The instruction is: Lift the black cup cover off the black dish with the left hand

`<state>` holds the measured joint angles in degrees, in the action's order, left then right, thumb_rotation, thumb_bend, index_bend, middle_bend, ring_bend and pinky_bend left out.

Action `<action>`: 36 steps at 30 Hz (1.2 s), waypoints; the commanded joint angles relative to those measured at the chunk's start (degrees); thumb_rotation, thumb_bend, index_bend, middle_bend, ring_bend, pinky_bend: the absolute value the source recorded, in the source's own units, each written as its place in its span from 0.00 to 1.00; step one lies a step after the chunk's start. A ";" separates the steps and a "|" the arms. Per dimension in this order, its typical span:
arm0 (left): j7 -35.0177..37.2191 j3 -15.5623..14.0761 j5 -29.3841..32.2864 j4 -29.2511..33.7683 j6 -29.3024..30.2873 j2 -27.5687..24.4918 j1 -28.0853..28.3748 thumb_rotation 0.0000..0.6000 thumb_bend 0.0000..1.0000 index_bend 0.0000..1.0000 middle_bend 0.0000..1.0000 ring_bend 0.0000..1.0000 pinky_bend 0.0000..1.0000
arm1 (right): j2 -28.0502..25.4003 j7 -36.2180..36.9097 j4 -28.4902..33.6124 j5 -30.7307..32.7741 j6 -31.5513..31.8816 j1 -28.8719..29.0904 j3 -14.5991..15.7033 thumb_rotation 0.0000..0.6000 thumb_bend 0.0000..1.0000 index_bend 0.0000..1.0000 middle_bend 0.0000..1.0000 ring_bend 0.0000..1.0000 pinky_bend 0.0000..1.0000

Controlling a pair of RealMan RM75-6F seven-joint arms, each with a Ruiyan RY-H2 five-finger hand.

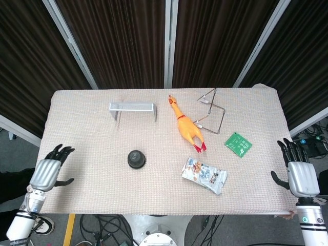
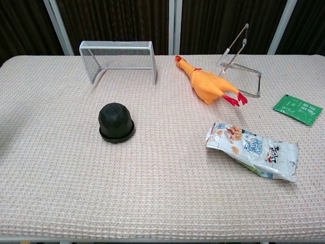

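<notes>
Two robot hands flank the table (image 1: 77, 110) and neither holds anything: your left robot hand (image 1: 47, 171) is moving at the left edge with fingers spread apart and empty, and your right robot hand (image 1: 299, 174) waits off the right edge, fingers likewise apart. Where they are now, they leave the chest view unblocked.

Your target, the black cup cover (image 2: 116, 117), stands dome-up on the black dish (image 2: 117, 136), of which only a thin rim shows around its base. It sits left of centre, on your left robot hand's side, which suits the assigned hand. The cover lies well apart from that hand, forward and toward the middle, with bare cloth between them. The wire rack (image 2: 118, 60) stands behind it; the rubber chicken (image 2: 207, 84) and snack bag (image 2: 252, 150) lie to its right, clear of your approach.
</notes>
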<state>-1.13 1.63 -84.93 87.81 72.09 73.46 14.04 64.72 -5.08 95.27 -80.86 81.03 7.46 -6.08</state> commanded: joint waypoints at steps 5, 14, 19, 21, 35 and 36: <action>-1.11 0.42 -1.07 -1.86 -5.78 4.89 5.11 1.00 0.12 0.13 0.11 0.02 0.20 | 0.69 -0.48 -1.16 1.34 -0.82 0.04 0.06 1.00 0.17 0.00 0.01 0.00 0.00; -2.32 2.19 -1.14 -6.47 -8.80 12.96 9.89 1.00 0.12 0.13 0.13 0.05 0.20 | 1.31 0.11 -1.98 1.27 -1.31 0.44 0.02 1.00 0.17 0.00 0.01 0.00 0.00; -2.86 3.42 0.69 -9.16 -11.78 16.77 12.64 1.00 0.12 0.13 0.14 0.05 0.20 | 1.59 0.94 -2.90 1.70 -1.55 0.40 -0.02 1.00 0.18 0.00 0.01 0.00 0.00; -2.80 3.88 1.59 -9.75 -12.75 17.81 13.43 1.00 0.12 0.13 0.14 0.05 0.20 | 1.55 1.27 -3.20 2.01 -1.68 0.36 -0.10 1.00 0.18 0.00 0.00 0.00 0.00; -3.57 5.55 7.46 -12.61 -20.45 22.01 18.85 1.00 0.12 0.13 0.15 0.07 0.21 | 2.11 3.29 -5.38 2.68 -2.17 0.28 -0.22 1.00 0.18 0.00 0.00 0.00 0.00; -3.65 5.68 7.78 -12.62 -20.74 22.12 19.13 1.00 0.12 0.13 0.16 0.07 0.21 | 2.15 3.39 -5.50 2.70 -2.18 0.26 -0.21 1.00 0.18 0.00 0.00 0.00 0.00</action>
<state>-4.68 7.10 -77.56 75.31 51.77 95.36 32.77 66.84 -1.71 89.78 -78.16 78.86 7.73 -6.30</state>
